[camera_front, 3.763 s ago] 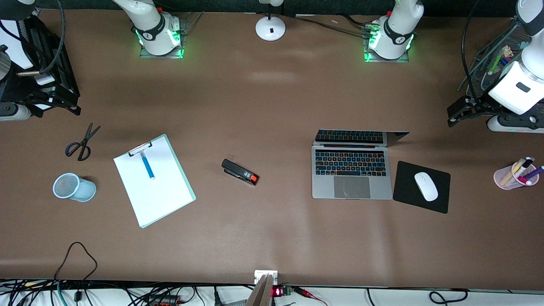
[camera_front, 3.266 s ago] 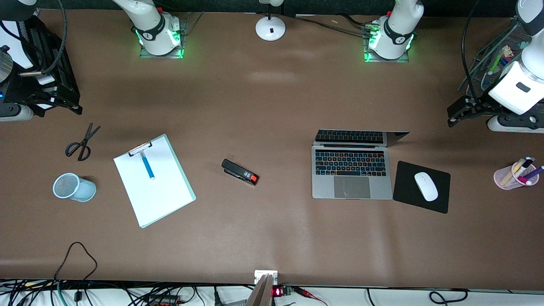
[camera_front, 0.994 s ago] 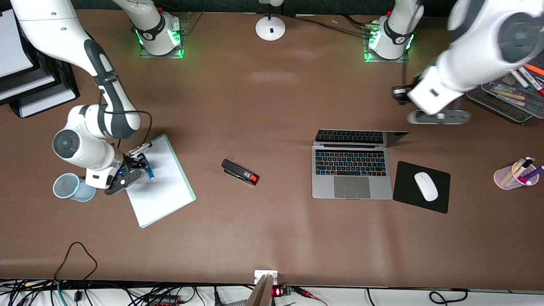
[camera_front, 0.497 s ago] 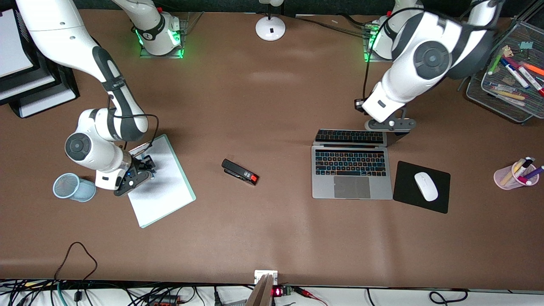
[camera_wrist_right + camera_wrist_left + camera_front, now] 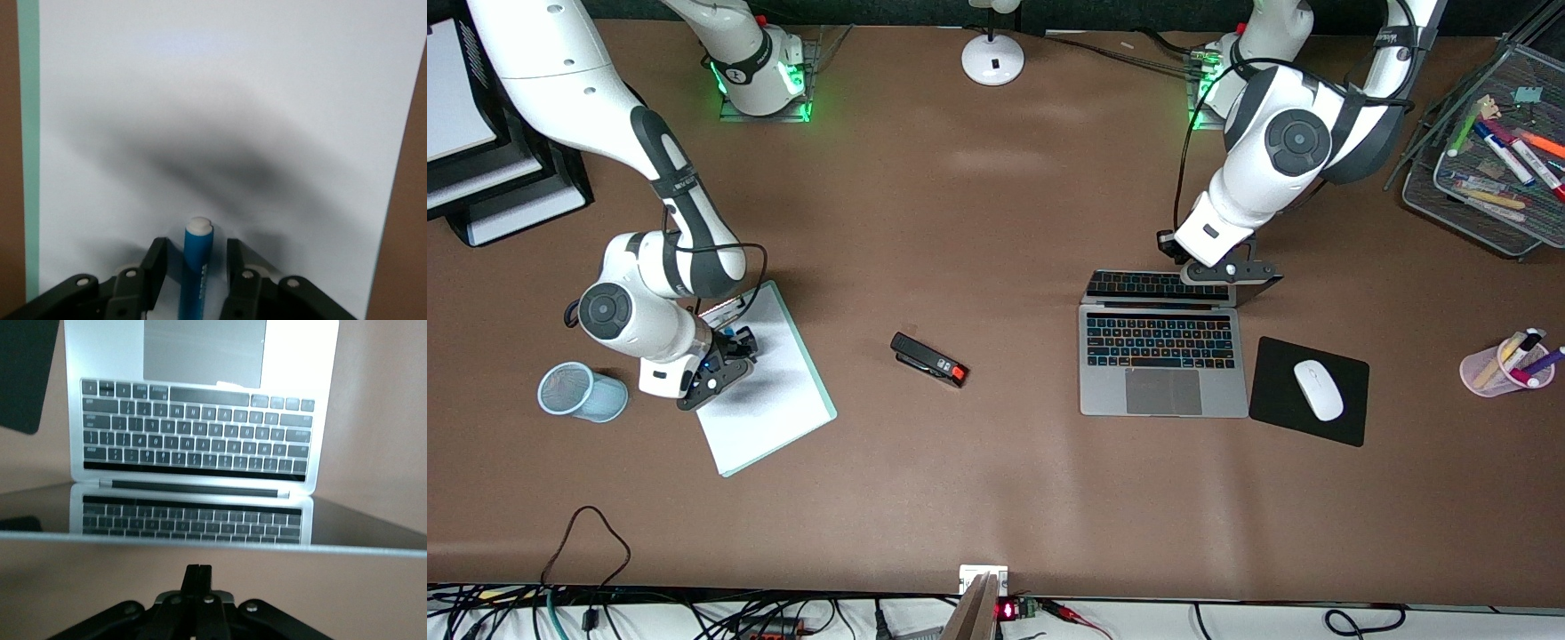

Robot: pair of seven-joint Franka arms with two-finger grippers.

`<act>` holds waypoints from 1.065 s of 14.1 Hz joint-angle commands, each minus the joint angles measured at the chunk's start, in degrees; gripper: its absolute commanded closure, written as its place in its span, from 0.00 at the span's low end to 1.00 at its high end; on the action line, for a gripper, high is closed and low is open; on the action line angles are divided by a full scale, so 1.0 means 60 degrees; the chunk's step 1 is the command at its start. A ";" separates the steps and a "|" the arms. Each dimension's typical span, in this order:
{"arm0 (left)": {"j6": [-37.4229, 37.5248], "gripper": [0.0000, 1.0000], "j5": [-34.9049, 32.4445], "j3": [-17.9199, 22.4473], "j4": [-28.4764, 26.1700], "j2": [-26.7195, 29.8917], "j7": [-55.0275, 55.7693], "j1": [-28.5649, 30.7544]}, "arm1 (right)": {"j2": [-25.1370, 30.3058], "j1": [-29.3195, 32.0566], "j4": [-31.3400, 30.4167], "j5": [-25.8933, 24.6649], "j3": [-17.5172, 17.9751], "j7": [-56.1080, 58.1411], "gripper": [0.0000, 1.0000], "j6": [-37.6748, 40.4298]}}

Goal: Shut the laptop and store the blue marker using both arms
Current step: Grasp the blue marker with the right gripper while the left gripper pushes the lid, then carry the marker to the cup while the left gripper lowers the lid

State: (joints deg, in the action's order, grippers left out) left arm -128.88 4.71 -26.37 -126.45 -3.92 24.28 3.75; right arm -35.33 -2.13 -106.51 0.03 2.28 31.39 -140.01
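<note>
The laptop point(image 5: 1160, 356) stands open on the table toward the left arm's end, keys and trackpad showing; the left wrist view point(image 5: 200, 433) shows its keyboard mirrored in the dark screen. My left gripper point(image 5: 1225, 271) is shut and empty, close by the lid's top edge point(image 5: 198, 572); I cannot tell whether it touches. The blue marker point(image 5: 197, 263) lies on the white sheet of the clipboard point(image 5: 774, 400), its whitish end pointing away from the wrist. My right gripper point(image 5: 725, 351) is open and low over the clipboard, one finger on each side of the marker point(image 5: 195, 257), with gaps.
A black stapler point(image 5: 929, 359) lies mid-table. A black mouse pad point(image 5: 1280, 418) with a white mouse point(image 5: 1318, 389) lies beside the laptop. A pink pen cup point(image 5: 1494, 369), a wire tray of markers point(image 5: 1485, 204), a blue mesh cup point(image 5: 583, 391) and a lamp base point(image 5: 992, 59) stand around.
Both arms came in from the table's ends. The right gripper came down over the clipboard and now straddles the marker. The left gripper swung down to the laptop's lid edge.
</note>
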 commanded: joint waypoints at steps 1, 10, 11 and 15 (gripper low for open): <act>-0.0914 1.00 -0.0373 -0.0028 -0.0005 -0.0254 -0.0004 0.0151 | -0.0074 -0.0041 0.0012 0.0141 0.0001 0.0159 0.67 -0.0118; -0.2602 1.00 -0.1794 0.0132 0.1106 -0.1806 -0.0077 0.0547 | 0.0364 0.0003 0.0670 0.0317 0.0001 0.0086 1.00 0.0685; -0.2602 1.00 -0.1824 0.0133 0.1370 -0.2055 -0.0077 0.0547 | 0.0481 0.0032 0.0845 0.0317 0.0001 0.0100 1.00 0.1021; -0.2602 1.00 -0.2320 0.0235 0.2454 -0.3066 -0.0063 0.0547 | 0.1418 0.0309 0.1213 0.0332 0.0001 0.0858 1.00 0.1654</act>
State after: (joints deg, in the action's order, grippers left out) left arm -144.52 -5.70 -25.23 -116.49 -17.83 24.09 6.76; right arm -30.42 -1.45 -99.12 0.62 2.08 32.56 -131.96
